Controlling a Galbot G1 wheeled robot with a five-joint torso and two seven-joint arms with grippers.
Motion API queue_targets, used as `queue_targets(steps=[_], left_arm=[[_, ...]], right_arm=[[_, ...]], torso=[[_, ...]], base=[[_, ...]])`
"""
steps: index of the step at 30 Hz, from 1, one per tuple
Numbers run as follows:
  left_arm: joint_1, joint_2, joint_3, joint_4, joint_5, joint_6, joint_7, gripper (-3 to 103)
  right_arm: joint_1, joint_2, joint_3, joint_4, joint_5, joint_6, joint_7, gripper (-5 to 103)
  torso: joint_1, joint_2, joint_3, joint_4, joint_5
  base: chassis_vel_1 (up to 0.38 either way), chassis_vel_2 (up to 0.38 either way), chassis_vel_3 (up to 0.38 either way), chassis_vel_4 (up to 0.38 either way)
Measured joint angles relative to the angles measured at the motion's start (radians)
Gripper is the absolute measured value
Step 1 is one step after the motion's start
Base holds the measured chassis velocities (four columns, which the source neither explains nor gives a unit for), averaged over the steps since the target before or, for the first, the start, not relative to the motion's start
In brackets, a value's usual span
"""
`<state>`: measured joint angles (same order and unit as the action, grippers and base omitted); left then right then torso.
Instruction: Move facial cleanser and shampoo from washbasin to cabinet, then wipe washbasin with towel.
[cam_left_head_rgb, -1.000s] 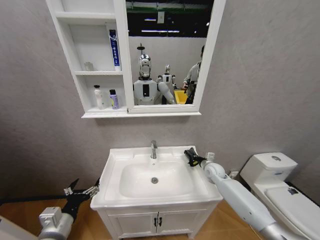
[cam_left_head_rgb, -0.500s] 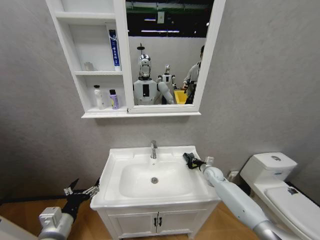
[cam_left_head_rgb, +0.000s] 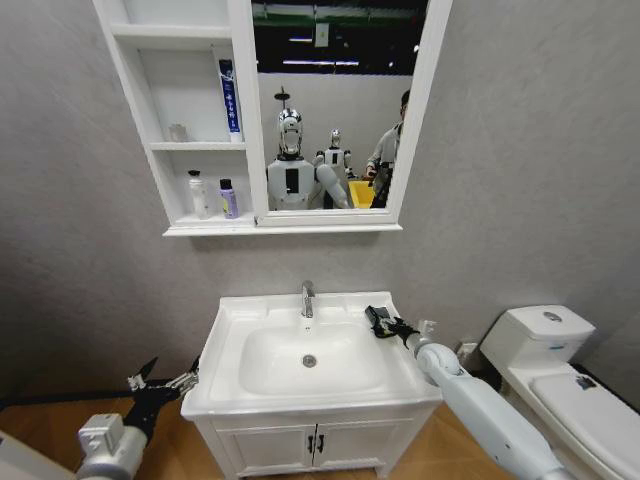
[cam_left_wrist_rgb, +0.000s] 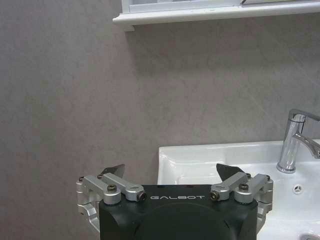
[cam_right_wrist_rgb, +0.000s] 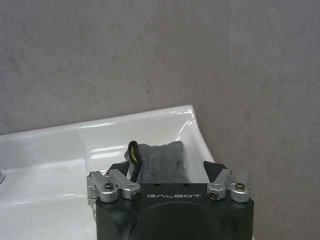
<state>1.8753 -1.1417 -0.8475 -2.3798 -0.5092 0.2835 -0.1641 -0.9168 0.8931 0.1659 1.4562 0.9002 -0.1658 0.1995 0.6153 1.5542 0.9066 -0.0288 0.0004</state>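
white ceramic washbasin (cam_left_head_rgb: 232, 321) tops vanity, chrome tap (cam_left_head_rgb: 307, 298) at back rim. right gripper (cam_left_head_rgb: 383, 323) over basin's back right corner, fingers spread either side of towel (cam_right_wrist_rgb: 161, 162), not clamped on it. towel, dark grey with yellow-green edge, lies flat on rim near wall. left gripper (cam_left_head_rgb: 160, 381) low beside basin's left front corner, fingers released, grasping nothing. cabinet (cam_left_head_rgb: 195, 110) on wall above; white bottle (cam_left_head_rgb: 200, 194) and purple bottle (cam_left_head_rgb: 228, 198) on bottom shelf, blue tube (cam_left_head_rgb: 229, 96) on middle shelf.
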Motion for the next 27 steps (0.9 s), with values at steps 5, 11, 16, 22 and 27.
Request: queue_targets(steps=[5, 11, 16, 22, 27], left_arm=[[0.000, 0.000, 0.000, 0.000, 0.000, 0.000, 0.000, 100], [0.000, 0.000, 0.000, 0.000, 0.000, 0.000, 0.000, 100], [0.000, 0.000, 0.000, 0.000, 0.000, 0.000, 0.000, 100], [0.000, 0.000, 0.000, 0.000, 0.000, 0.000, 0.000, 100], [0.000, 0.000, 0.000, 0.000, 0.000, 0.000, 0.000, 100]], right_arm=[[-0.315, -0.019, 0.251, 0.391, -0.159, 0.003, 0.067, 100], [-0.629, 0.010, 0.436, 0.623, -0.290, 0.019, 0.078, 100], [-0.902, 0.111, 0.528, 0.793, -0.376, 0.086, 0.090, 100], [-1.107, 0.304, 0.533, 0.893, -0.543, 0.229, 0.094, 100], [-1.198, 0.390, 0.501, 0.952, -0.708, 0.272, 0.118, 100]], torso=[[0.000, 0.000, 0.000, 0.0003, -0.0010], [0.000, 0.000, 0.000, -0.0002, -0.0007], [0.000, 0.000, 0.000, -0.0001, -0.0010], [0.000, 0.000, 0.000, -0.0001, -0.0007], [0.000, 0.000, 0.000, 0.0000, -0.0007]], base=[[0.000, 0.000, 0.000, 0.000], [0.000, 0.000, 0.000, 0.000], [0.000, 0.000, 0.000, 0.000], [0.000, 0.000, 0.000, 0.000], [0.000, 0.000, 0.000, 0.000]])
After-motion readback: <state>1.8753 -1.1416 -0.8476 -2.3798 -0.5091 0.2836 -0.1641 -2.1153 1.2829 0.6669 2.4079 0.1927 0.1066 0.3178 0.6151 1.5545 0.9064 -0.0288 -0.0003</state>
